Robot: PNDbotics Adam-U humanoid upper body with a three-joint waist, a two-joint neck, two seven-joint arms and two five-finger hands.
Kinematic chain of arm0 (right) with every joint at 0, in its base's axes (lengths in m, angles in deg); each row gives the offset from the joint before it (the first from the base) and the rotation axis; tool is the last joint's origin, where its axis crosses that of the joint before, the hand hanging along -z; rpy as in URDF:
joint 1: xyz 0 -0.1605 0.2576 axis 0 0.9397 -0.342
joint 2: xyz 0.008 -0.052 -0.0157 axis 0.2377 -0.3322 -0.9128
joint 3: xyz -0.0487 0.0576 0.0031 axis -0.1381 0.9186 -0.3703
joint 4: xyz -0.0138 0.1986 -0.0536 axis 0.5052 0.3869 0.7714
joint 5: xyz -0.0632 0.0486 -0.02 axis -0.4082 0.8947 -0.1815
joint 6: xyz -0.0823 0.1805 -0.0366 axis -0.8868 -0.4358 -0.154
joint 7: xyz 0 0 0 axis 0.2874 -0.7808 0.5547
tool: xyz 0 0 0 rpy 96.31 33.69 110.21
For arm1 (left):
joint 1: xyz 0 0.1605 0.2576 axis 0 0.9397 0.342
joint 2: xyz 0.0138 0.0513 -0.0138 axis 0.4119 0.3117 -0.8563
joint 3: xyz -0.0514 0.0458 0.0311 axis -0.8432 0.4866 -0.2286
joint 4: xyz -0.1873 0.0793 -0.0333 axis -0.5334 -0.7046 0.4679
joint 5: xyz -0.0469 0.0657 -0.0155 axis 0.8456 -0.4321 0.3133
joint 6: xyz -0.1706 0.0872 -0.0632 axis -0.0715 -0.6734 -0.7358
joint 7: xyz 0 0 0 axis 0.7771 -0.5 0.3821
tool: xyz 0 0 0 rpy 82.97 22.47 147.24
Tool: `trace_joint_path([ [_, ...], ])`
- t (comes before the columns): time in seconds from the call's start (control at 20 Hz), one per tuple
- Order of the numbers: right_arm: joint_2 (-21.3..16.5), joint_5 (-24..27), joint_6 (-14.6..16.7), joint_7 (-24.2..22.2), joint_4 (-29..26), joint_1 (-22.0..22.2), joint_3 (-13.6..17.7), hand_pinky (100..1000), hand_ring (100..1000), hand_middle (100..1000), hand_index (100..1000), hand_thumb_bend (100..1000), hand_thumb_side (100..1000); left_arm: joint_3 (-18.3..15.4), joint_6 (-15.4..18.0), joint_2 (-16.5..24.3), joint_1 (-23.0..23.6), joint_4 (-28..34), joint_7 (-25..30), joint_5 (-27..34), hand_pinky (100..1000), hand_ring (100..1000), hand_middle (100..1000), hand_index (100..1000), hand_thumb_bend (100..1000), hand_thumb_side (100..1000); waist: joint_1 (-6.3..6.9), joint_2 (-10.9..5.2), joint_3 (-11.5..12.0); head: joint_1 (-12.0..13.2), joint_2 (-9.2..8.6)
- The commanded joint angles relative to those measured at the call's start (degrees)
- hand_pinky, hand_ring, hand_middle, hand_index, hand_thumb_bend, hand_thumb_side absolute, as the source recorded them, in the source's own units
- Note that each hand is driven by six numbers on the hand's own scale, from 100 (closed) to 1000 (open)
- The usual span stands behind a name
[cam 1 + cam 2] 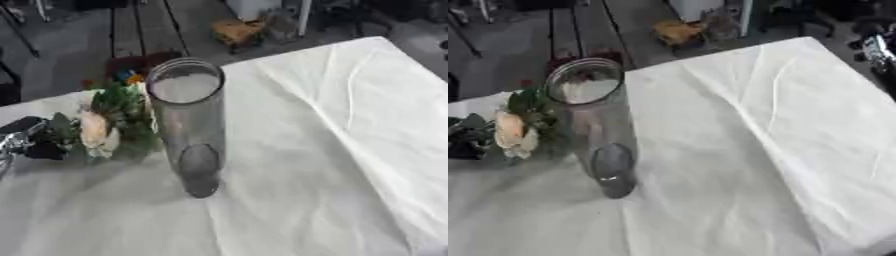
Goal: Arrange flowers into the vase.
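On creased white cloth, tall glass vase beside leafy flowers.

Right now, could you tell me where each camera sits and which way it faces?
Left eye view: in the head, looking down at the white-clothed table, the clear vase and the flowers; the left hand shows at the left edge, by the flowers.
Right eye view: beside it in the head, facing the same way; the right hand shows at the top right edge, the left hand at the left edge.
Shared: vase, flowers and table, shifted slightly leftward in the right eye view.
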Motion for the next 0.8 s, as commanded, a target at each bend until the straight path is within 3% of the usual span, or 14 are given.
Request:
trace_joint_path([
  [0.05,-1.0,0.3,0.3,-0.1,-0.2,-0.5,0.9,712,743,770,851,100,816,0.2,-0.6,0.6,-0.7,0.3,-2.4,3.6,100,100,100,423,421,619,-0.61,-1.18,0.1,-0.1,-0.59],
  [0.1,-1.0,0.4,0.3,-0.1,-0.2,-0.5,0.9,712,743,770,851,100,815,0.2,-0.7,0.5,-0.7,0.4,-3.3,4.8,100,100,100,394,504,592,-0.65,-1.23,0.1,-0.1,-0.63],
  [0.25,-0.9,0.4,0.4,-0.1,-0.1,-0.3,1.0,713,743,770,850,100,815,0.5,-1.1,0.5,-0.8,0.6,-6.0,8.4,100,100,100,261,969,490,-0.79,-1.45,0.2,-0.2,-0.63],
  [0.5,-0.9,0.6,0.4,0.0,0.0,-0.1,1.1,714,744,770,848,100,821,1.5,-0.4,0.8,-1.2,1.4,-7.9,9.8,100,100,100,122,1000,518,-0.99,-2.02,0.4,-0.1,-0.5],
  [0.8,-0.9,0.7,0.6,0.0,0.3,0.4,1.2,714,744,770,849,100,813,1.4,2.2,1.4,-1.5,2.8,-9.1,8.6,100,100,100,100,1000,566,-1.47,-3.2,0.9,-0.2,-0.28],
])
